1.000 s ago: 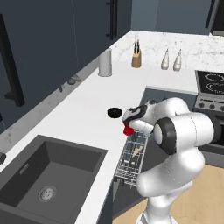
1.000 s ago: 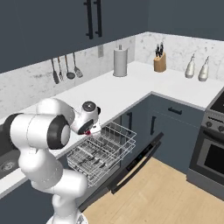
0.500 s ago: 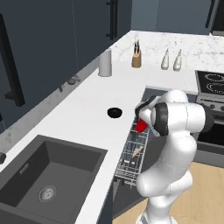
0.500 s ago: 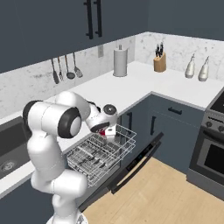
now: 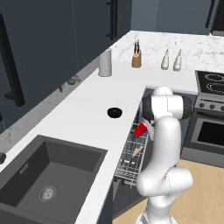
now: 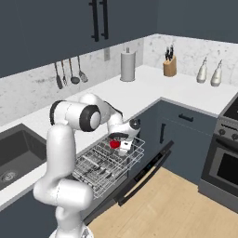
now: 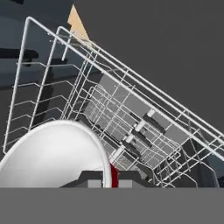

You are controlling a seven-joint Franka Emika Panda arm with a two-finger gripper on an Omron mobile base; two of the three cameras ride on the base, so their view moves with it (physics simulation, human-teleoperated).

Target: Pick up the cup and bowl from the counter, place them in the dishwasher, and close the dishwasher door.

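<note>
Cup (image 5: 141,130), left base view: red, clamped in pincer (image 5: 145,130) above rack (image 5: 131,157); bowl (image 5: 114,112) on surface (image 5: 78,113).
Right base view: cup (image 6: 114,144) over rack (image 6: 107,162), door (image 6: 139,179) down.
Hand view: red sliver (image 7: 114,176) between fingertips, probably the rim. Likely light, stiff, slick plastic; best pinched across the wall.

arm folded forward, end effector (image 6: 122,140) clamped shut, pointing down.

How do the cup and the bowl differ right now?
The cup is red, held tilted in the shut gripper over the dishwasher rack; the bowl is black, sitting untouched on the counter. The cup is taller and tapered, the bowl shallow. Both are small.
</note>
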